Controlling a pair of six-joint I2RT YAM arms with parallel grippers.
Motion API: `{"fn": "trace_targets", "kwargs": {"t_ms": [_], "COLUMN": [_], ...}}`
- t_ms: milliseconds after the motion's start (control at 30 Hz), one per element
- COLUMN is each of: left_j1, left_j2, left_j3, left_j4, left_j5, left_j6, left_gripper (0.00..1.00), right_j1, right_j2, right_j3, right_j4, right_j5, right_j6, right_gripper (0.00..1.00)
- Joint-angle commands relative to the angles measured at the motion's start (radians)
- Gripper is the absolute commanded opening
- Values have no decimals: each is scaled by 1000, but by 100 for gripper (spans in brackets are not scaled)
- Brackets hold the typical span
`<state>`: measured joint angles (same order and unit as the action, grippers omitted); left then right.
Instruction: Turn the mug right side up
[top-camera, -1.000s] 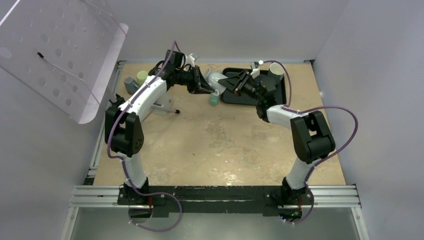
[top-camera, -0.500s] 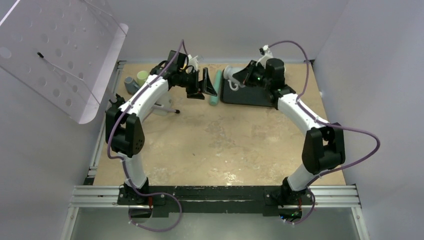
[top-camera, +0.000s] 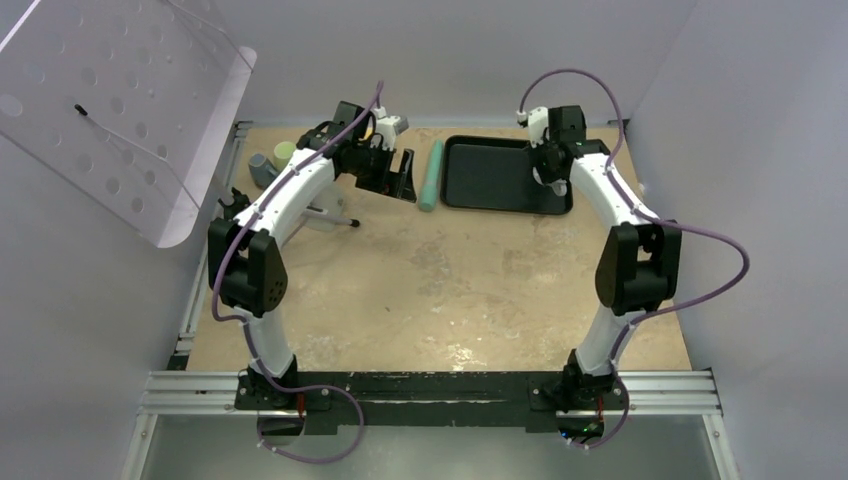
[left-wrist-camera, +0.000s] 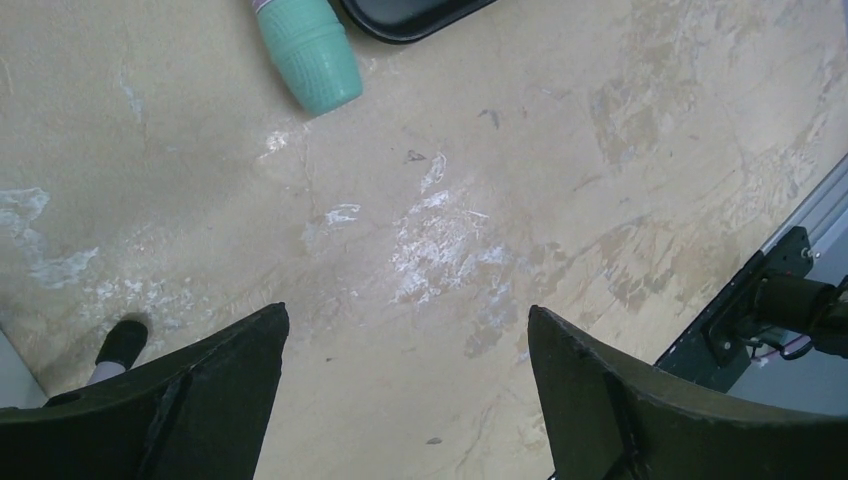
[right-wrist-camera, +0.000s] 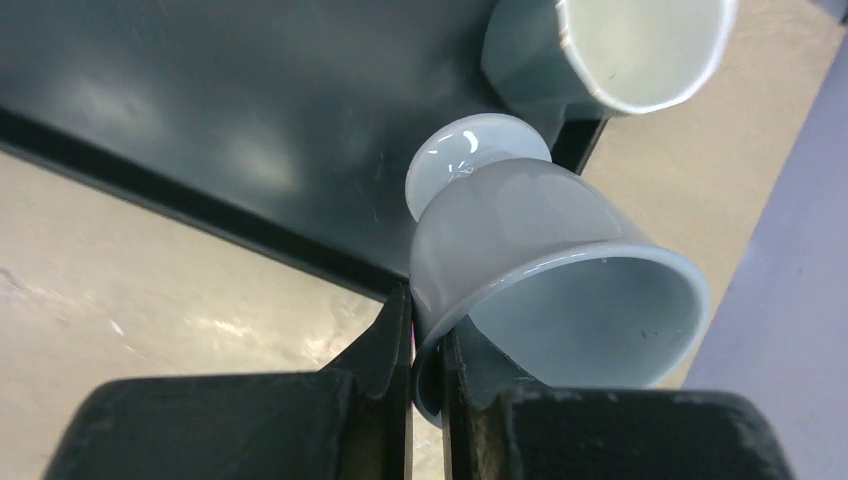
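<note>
The mug (right-wrist-camera: 540, 260) is pale grey-blue with a small round foot. My right gripper (right-wrist-camera: 425, 310) is shut on its rim, one finger inside and one outside. It hangs tilted over the right near corner of the black tray (right-wrist-camera: 200, 120), mouth towards the camera, foot towards the tray. From above, the right gripper (top-camera: 550, 178) sits at the right edge of the tray (top-camera: 490, 175), and little of the mug shows there. My left gripper (left-wrist-camera: 405, 310) is open and empty above bare tabletop, and in the top view the left gripper (top-camera: 405, 178) is left of the tray.
A second pale cup (right-wrist-camera: 620, 50) stands on the tray's far right corner. A long teal cylinder lies between the left gripper and the tray. Grey and green cups (top-camera: 272, 160) sit at the back left. A clear perforated panel (top-camera: 120, 110) overhangs the left side.
The left gripper opened, let go of the mug and drew back left. The right gripper shut on the mug's rim and carried it right, across the tray to its right edge.
</note>
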<state>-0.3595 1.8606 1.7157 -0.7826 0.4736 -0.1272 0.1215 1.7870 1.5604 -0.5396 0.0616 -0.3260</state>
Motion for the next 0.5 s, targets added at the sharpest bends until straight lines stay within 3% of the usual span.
{"fn": "trace_targets", "kwargs": {"t_ms": [0,333,467], "left_j1": [2,5,12], "left_j2": [-22,39,74], "left_j3": [16,66,76], "left_j4": [-21,-74,-55], "left_j5": [-10,-97,-158], "left_j6": [71,163,215], "left_gripper": [93,93,95], "right_j1": [-15,-22,-30], "right_j2": [15,145,176], "right_j3": [37,60,62], "right_j4": [-16,-43,-37], "right_j5": [32,111,38], "right_j6": [-232,-296,-306], "right_gripper": [0,0,0]}}
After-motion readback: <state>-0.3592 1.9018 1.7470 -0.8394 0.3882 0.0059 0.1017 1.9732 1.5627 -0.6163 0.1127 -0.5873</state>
